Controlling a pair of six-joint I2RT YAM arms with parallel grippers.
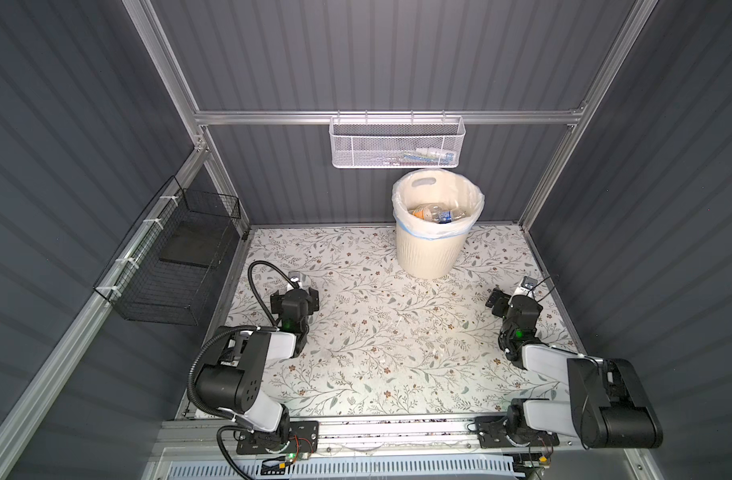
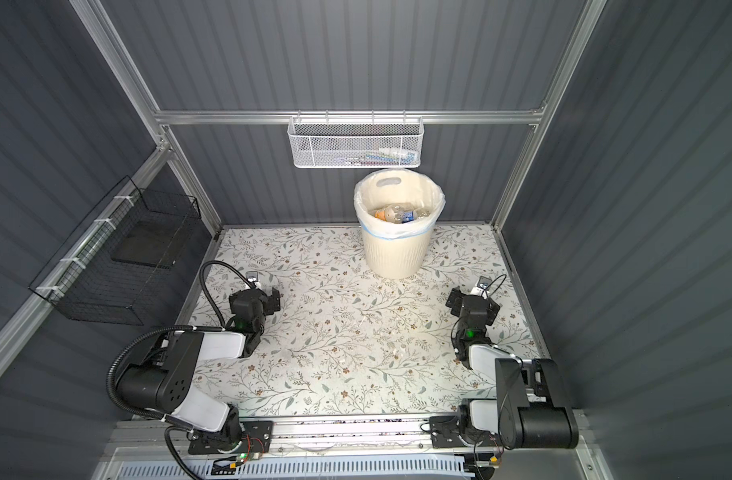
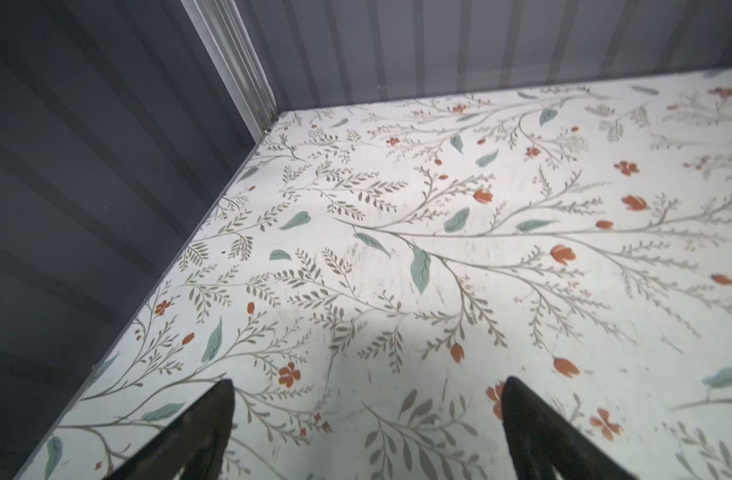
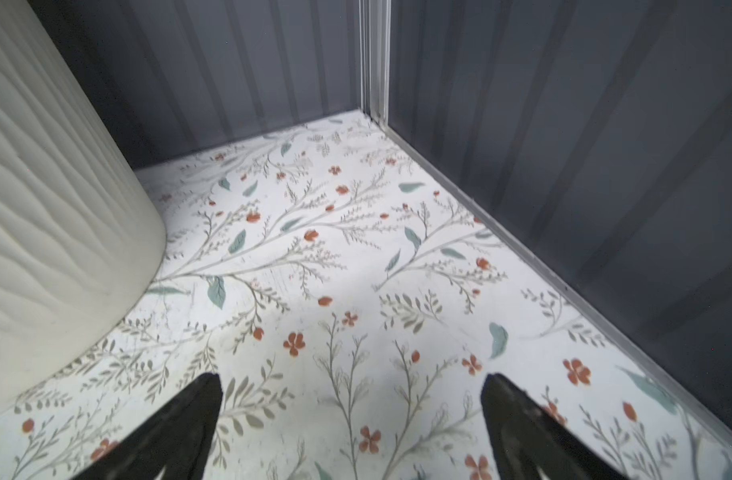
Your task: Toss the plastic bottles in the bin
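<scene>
The plastic bottles (image 1: 437,212) lie heaped inside the bin (image 1: 428,253), clear ones showing an orange and a blue label; how many are there cannot be told. The bin, cream-white and ribbed, with a translucent liner bag folded over its rim, stands upright at the far edge of the floral-patterned table (image 1: 377,353), a little right of the middle, in both top views. No bottle shows on the table. The right gripper (image 4: 352,374) hovers near the table's right edge, nearer than the bin and apart from it, its fingers (image 4: 518,415) spread wide with nothing between them. The left gripper (image 3: 368,380) hovers by the left edge, well apart from the bin, its fingers (image 3: 214,415) equally wide and empty. A white mesh basket (image 1: 397,145) hangs on the far wall just above the bin, and a black wire basket (image 1: 169,266) hangs on the left wall.
</scene>
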